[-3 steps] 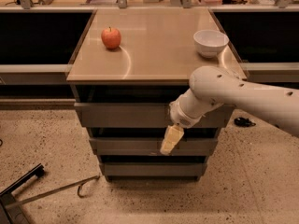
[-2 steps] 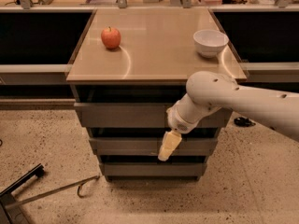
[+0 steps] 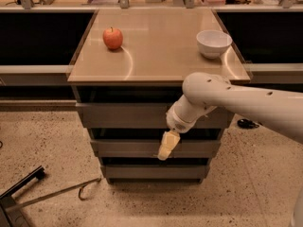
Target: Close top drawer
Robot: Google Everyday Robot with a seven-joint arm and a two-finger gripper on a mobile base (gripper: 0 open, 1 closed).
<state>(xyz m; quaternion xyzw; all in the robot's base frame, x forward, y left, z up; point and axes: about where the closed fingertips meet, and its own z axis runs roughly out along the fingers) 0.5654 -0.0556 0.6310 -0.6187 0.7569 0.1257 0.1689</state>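
Observation:
The top drawer (image 3: 123, 115) is the widest grey front of three, just under the tan cabinet top. A dark gap shows between it and the top. My gripper (image 3: 166, 148), pale yellow, hangs pointing down from the white arm (image 3: 227, 100), which comes in from the right. It is in front of the cabinet, just below the top drawer's lower edge and over the middle drawer front (image 3: 128, 148). It holds nothing that I can see. Whether it touches a drawer front I cannot tell.
A red apple (image 3: 112, 38) and a white bowl (image 3: 213, 42) stand on the cabinet top (image 3: 156, 56). The bottom drawer front (image 3: 142, 172) is narrower. A dark metal bar and a hooked rod (image 3: 57, 192) lie on the speckled floor at the left. Dark counters flank the cabinet.
The arm and gripper have shifted slightly left and down across the cabinet's front. The drawers, apple and bowl have not visibly moved.

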